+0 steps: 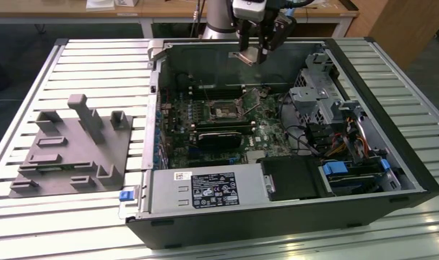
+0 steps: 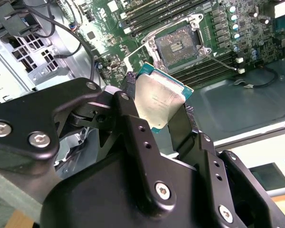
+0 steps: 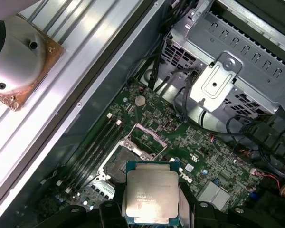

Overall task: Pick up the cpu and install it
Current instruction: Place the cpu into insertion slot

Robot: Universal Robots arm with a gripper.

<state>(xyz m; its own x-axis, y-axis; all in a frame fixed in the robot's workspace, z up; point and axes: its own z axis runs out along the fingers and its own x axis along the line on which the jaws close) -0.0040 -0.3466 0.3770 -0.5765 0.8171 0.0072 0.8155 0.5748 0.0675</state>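
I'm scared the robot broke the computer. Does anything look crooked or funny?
Nothing looks broken. The cpu hangs in the fingers above the motherboard, turned at an angle to the empty socket below, whose metal frame is flipped open.

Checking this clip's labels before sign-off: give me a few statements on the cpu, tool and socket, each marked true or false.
1. The tool is shut on the cpu. True.
2. The cpu sits in the socket. False: the socket lies open and empty, and the cpu is held above the motherboard.
3. The grey fixture plate lies to the exterior view's left of the computer case. True.
4. The computer case is closed. False: it is open, its motherboard exposed.
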